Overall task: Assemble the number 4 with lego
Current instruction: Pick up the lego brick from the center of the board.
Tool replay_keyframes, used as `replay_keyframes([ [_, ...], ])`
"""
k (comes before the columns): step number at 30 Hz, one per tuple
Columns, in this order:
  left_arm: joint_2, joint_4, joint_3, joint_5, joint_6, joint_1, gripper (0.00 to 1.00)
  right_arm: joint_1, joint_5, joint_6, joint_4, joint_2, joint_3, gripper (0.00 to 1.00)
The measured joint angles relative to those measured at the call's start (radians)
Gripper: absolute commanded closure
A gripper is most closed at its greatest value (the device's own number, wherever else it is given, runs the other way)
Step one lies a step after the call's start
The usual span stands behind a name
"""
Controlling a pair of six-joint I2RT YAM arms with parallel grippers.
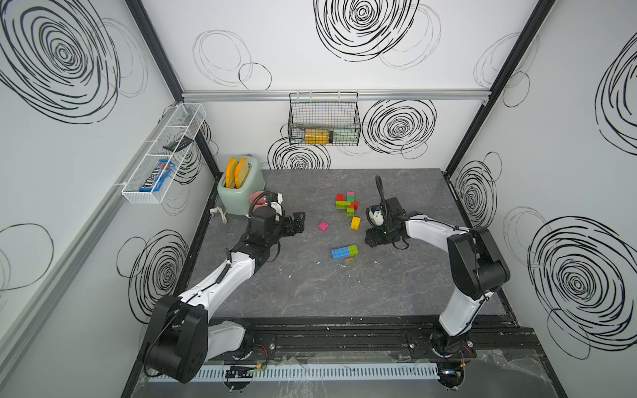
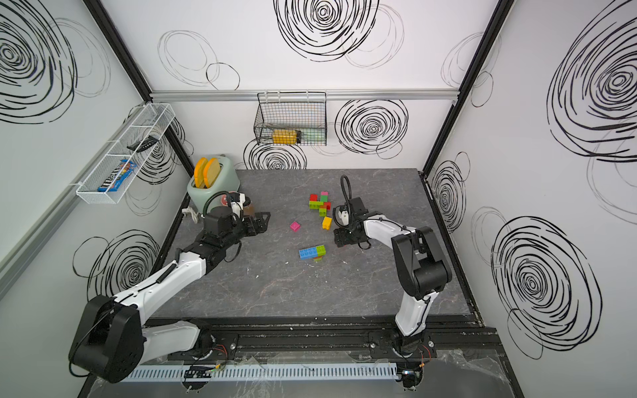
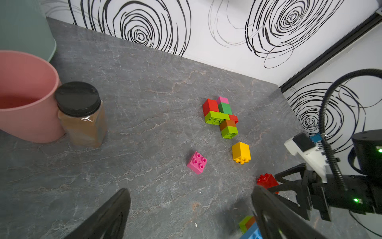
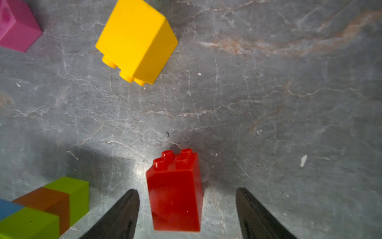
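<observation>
Grey marbled tabletop [image 1: 310, 293] bearing lego [image 1: 347, 204], swirl-scribbled white walls [image 1: 293, 44]

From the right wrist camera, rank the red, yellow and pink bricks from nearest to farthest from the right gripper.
1. red brick: between the open jaws of the right gripper, with a gap on each side.
2. yellow brick: lying on its side on the table, ahead of the jaws.
3. pink brick: farthest, past the yellow one and off to the robot's left.

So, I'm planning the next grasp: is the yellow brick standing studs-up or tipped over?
Tipped over. The yellow brick lies on its side, studs pointing sideways rather than up; both wrist views show this.
</observation>
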Motion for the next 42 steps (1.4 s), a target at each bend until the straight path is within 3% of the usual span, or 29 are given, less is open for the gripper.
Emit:
replay_keyframes([
  [8, 0.005, -0.041, -0.004, 0.100, -0.006, 0.001, 0.03, 0.046, 0.069, -0.061, 0.004, 0.014, 0.007, 0.40],
  [13, 0.014, -0.068, -0.003, 0.120, -0.003, -0.002, 0.00, 0.069, 0.100, -0.081, 0.008, 0.049, 0.020, 0.54],
  [20, 0.077, -0.180, 0.063, 0.130, 0.017, -0.045, 0.05, 0.082, 0.127, -0.093, 0.015, 0.021, 0.009, 0.71],
  [25, 0.134, -0.300, 0.224, 0.167, 0.068, -0.185, 0.07, 0.115, 0.147, -0.116, 0.077, -0.195, -0.082, 0.81],
  [30, 0.166, -0.313, 0.356, 0.276, 0.069, -0.321, 0.15, 0.192, 0.118, -0.156, 0.247, -0.463, -0.218, 0.83],
  [36, 0.205, -0.314, 0.435, 0.367, 0.043, -0.369, 0.20, 0.238, -0.032, -0.253, 0.523, -0.668, -0.451, 0.83],
  [42, 0.230, -0.334, 0.447, 0.392, 0.035, -0.372, 0.26, 0.258, -0.122, -0.310, 0.671, -0.714, -0.528, 0.82],
])
